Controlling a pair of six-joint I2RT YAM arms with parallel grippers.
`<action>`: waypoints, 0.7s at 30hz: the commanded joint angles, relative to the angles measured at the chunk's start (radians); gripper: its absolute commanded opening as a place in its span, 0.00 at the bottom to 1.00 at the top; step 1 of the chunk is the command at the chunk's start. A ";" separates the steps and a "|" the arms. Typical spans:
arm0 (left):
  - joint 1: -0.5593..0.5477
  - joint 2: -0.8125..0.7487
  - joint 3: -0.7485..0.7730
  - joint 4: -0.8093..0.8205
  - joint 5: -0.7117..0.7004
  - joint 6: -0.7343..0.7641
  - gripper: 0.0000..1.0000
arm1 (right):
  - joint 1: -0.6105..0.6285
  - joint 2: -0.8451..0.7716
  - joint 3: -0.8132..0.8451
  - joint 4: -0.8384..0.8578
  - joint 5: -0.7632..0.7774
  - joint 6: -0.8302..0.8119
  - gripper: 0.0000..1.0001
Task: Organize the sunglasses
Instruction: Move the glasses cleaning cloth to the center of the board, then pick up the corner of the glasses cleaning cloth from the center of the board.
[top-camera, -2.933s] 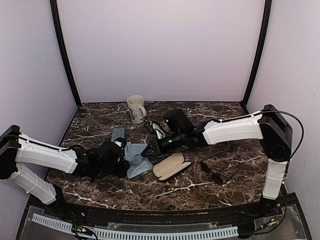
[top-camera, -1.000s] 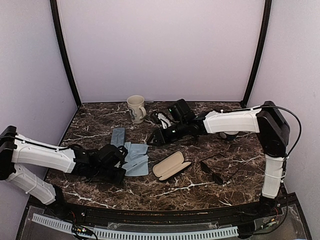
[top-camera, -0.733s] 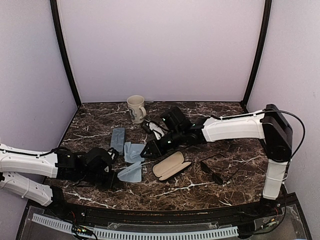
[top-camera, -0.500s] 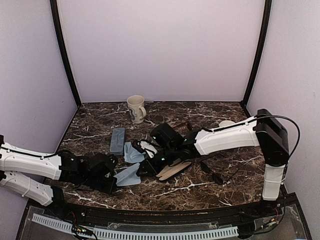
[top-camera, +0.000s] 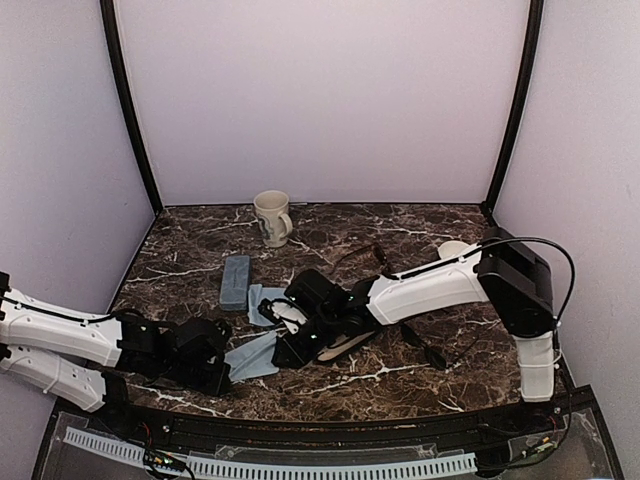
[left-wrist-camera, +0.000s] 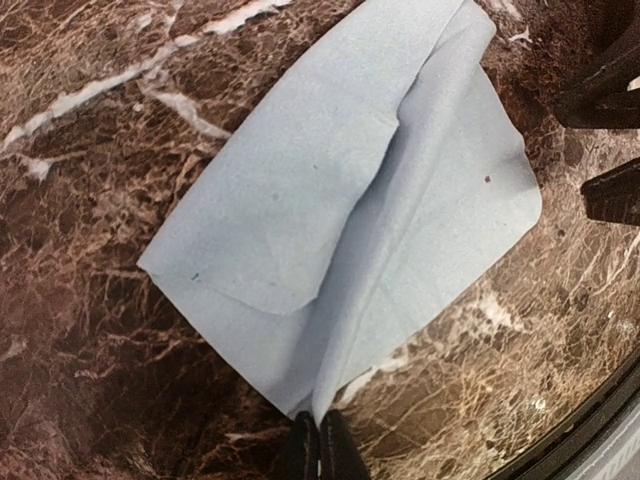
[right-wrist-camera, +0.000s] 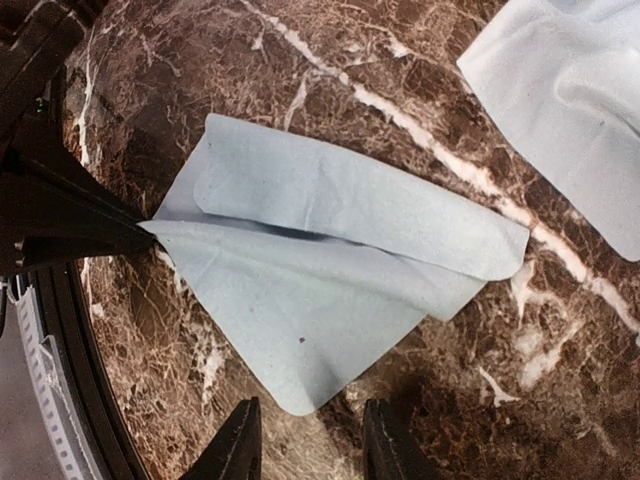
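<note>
The black-framed sunglasses (top-camera: 429, 346) lie on the marble right of centre. The thin brownish sunglasses (top-camera: 377, 252) rest farther back. No gripper is touching either pair. My left gripper (top-camera: 224, 368) (left-wrist-camera: 320, 448) is shut on one corner of a light blue cloth (top-camera: 254, 355) (left-wrist-camera: 350, 200) (right-wrist-camera: 330, 280) lying near the front edge. My right gripper (top-camera: 287, 350) (right-wrist-camera: 310, 445) is open. Its fingertips (right-wrist-camera: 240, 440) straddle the opposite corner of that cloth just short of it, with nothing between them.
An open case (top-camera: 350, 345) with a beige lining lies mostly under my right arm. A grey-blue case (top-camera: 236, 281) and a second blue cloth (top-camera: 262, 303) (right-wrist-camera: 575, 100) lie left of centre. A cream mug (top-camera: 272, 217) stands at the back. The table's front rim (right-wrist-camera: 60, 400) is close.
My left gripper dragged the cloth toward the near edge. My right arm swung from the back of the table down to the cloth, and its jaws opened somewhat.
</note>
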 joint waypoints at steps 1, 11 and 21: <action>-0.002 -0.018 -0.021 0.028 0.001 -0.012 0.00 | 0.025 0.039 0.064 -0.020 0.059 -0.022 0.35; -0.002 -0.012 -0.018 0.047 0.002 -0.006 0.00 | 0.066 0.067 0.094 -0.074 0.146 -0.041 0.33; -0.003 -0.021 -0.014 0.040 0.003 -0.005 0.00 | 0.105 0.099 0.107 -0.107 0.224 -0.065 0.28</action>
